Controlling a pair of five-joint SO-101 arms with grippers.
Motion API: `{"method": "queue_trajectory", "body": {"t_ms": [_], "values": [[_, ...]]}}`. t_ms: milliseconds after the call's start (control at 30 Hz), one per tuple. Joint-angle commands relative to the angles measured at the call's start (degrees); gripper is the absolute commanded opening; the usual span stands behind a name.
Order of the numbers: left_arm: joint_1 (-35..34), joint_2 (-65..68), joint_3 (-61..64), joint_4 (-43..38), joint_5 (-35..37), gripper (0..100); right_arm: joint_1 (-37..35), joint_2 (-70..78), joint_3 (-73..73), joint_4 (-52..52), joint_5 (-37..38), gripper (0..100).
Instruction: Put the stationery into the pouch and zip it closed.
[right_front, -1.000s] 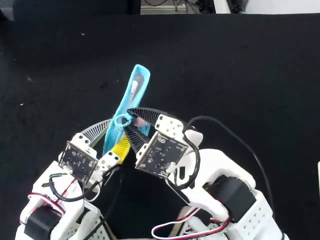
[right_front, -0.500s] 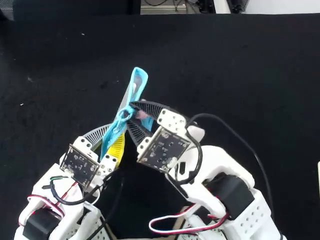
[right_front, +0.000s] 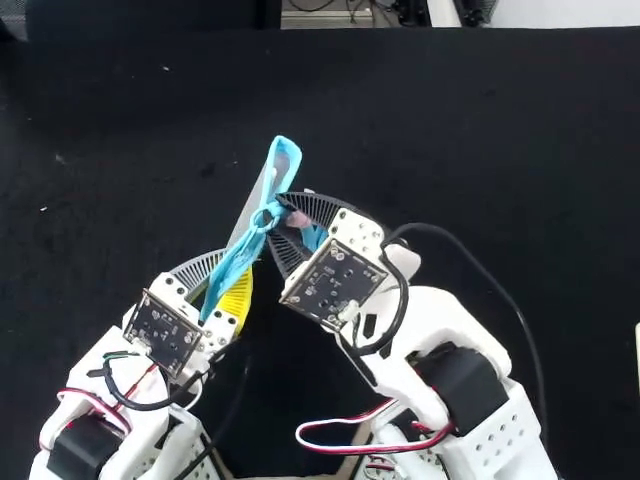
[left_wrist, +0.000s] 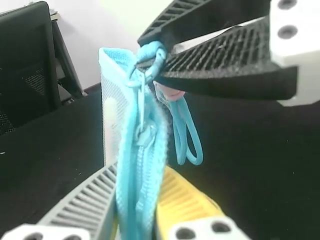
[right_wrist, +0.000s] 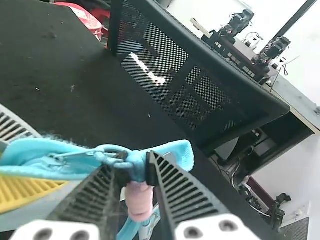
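**Zip pull could be lost before the pouch is shut**

High view: the pouch (right_front: 262, 195) is held up in the air, its lower end clamped in the left gripper (right_front: 228, 272). Just beyond those fingertips, the zip pull (right_front: 268, 217) is pinched by the right gripper (right_front: 280, 226).

Left wrist view: the slider (left_wrist: 146, 134) is seen partway along, so the zip probably isn't finished.

Right wrist view: only that thin pull is gripped. With an off-line tug it could be yanked free, or the pouch twisted out of the left clamp.

Left end effector (right_front: 232, 268) clamped, right end effector (right_front: 277, 222) clamped, tips close
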Motion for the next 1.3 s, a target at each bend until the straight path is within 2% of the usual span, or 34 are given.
{"method": "queue_trajectory", "body": {"t_ms": [0, 200, 400, 700, 967, 1267], "values": [[-0.2, 0.2, -0.1, 1.5, 0.0, 3, 5.2, 0.2, -0.9, -2.7, -0.1, 1.0], [-0.2, 0.2, -0.3, 1.5, 0.0, 3, 10.5, 2.2, -1.0, -7.2, -0.1, 1.0], [-0.4, 0.2, -0.1, 1.5, 0.0, 3, 10.7, 7.9, -1.3, -9.1, -0.1, 1.0], [0.0, 0.2, -0.4, 1.5, 0.0, 3, 14.3, 8.5, -1.3, -14.2, -0.1, 1.0], [0.1, 0.2, -0.4, 1.5, 0.0, 3, 14.8, 8.6, -1.0, -14.9, 0.0, 1.0], [0.1, 0.2, -0.4, 1.5, 0.0, 3, 20.7, 16.0, -3.3, -17.6, 1.4, 1.0]]}}
